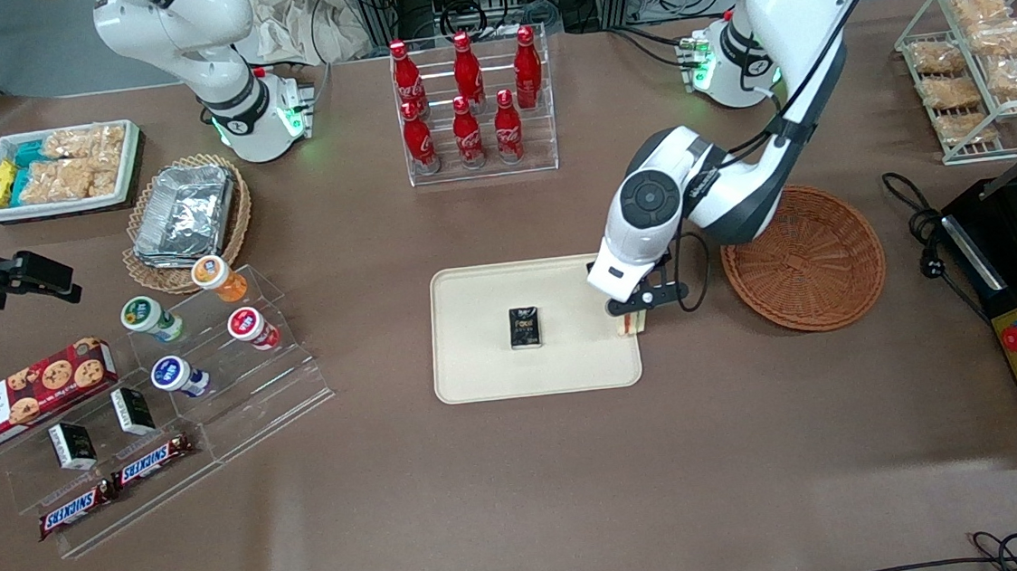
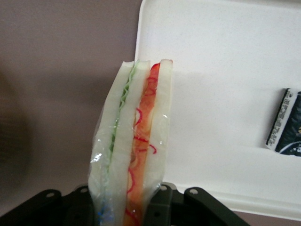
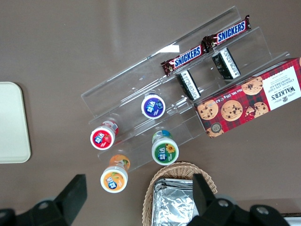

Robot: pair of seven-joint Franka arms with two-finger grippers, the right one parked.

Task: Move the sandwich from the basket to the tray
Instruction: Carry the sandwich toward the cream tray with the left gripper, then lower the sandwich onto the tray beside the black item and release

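Observation:
My left gripper (image 1: 630, 315) is shut on the sandwich (image 1: 632, 327), a wrapped white-bread wedge with green, orange and red filling. It hangs just above the cream tray (image 1: 475, 324), at the tray edge nearest the basket. In the left wrist view the sandwich (image 2: 134, 136) stands upright between the black fingers (image 2: 162, 200) of the gripper (image 2: 121, 201), over the tray's rim (image 2: 225, 94). The reddish-brown wicker basket (image 1: 804, 258) lies beside the tray toward the working arm's end and holds nothing.
A small black packet (image 1: 525, 327) (image 2: 287, 122) lies in the middle of the tray. Farther from the front camera stands a rack of red bottles (image 1: 471, 102). A tan basket with foil trays (image 1: 185, 216) and an acrylic snack stand (image 1: 206, 364) lie toward the parked arm's end.

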